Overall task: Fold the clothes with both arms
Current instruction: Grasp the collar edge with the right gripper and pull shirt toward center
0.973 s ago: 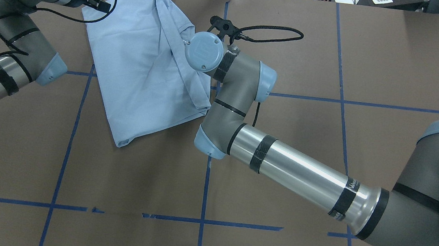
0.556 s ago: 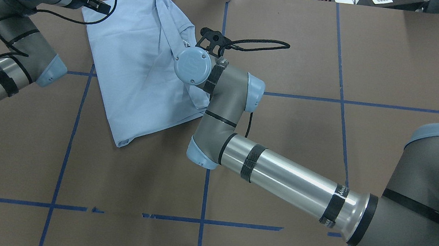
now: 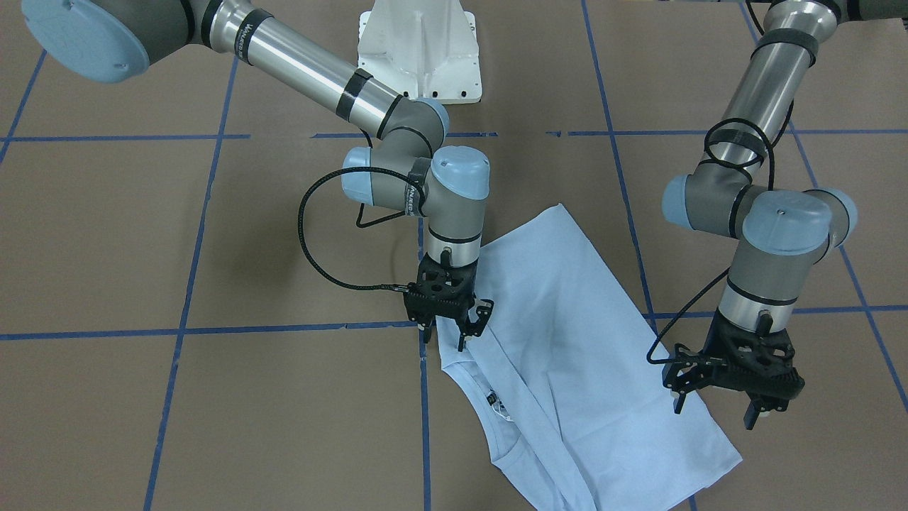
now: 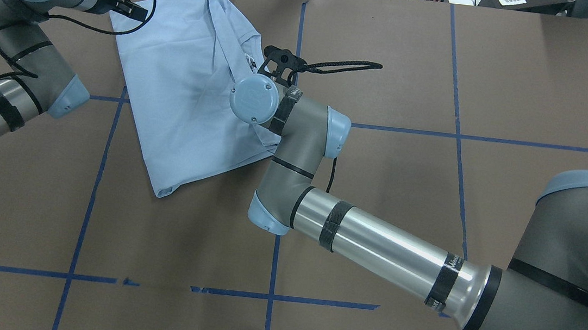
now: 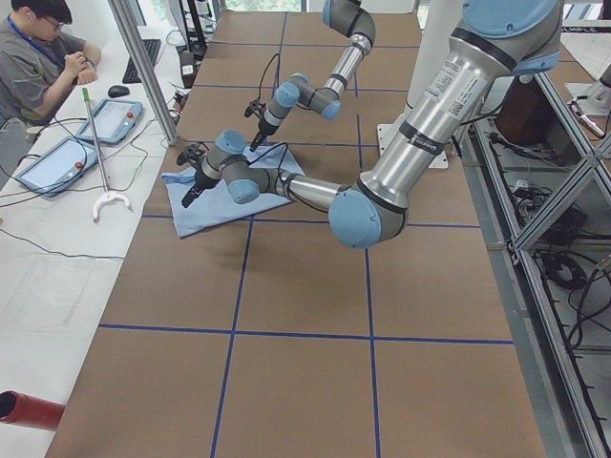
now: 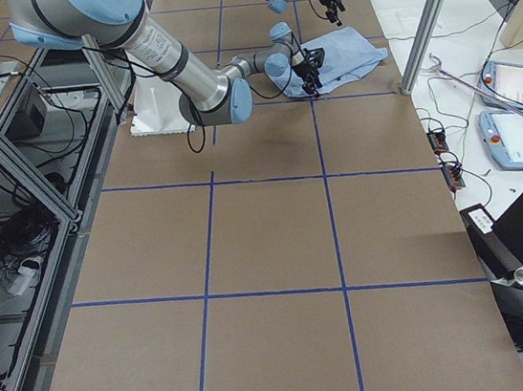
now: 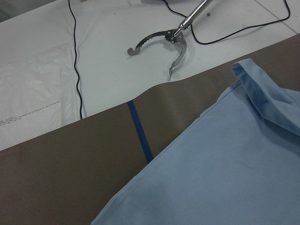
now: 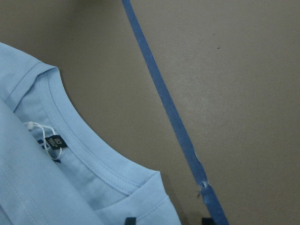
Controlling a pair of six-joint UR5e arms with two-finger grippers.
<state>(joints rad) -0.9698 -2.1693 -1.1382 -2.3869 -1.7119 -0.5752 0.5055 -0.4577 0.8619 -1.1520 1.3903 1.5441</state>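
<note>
- T-shirt (image 3: 582,341) is laid flat and askew on the brown table (image 3: 213,426), toward the far edge and left of the robot's centre, with the neck opening turned toward the table's middle tape line (image 8: 173,117).
- One long flap is seen turned over the body, so a first crosswise fold is judged done. The garment is short as it lies, already folded across.
- The neck label (image 8: 56,142) is exposed inside the collar (image 8: 93,159).
- The right gripper (image 3: 447,330) is set low at the shoulder edge beside the collar. Its fingers are spread with the cloth edge between them, and nothing is clamped.
- The left gripper (image 3: 715,415) is poised over the opposite far corner, with its fingers wide apart and empty.
- A grasp by the right gripper alone is judged the step in hand.
</note>
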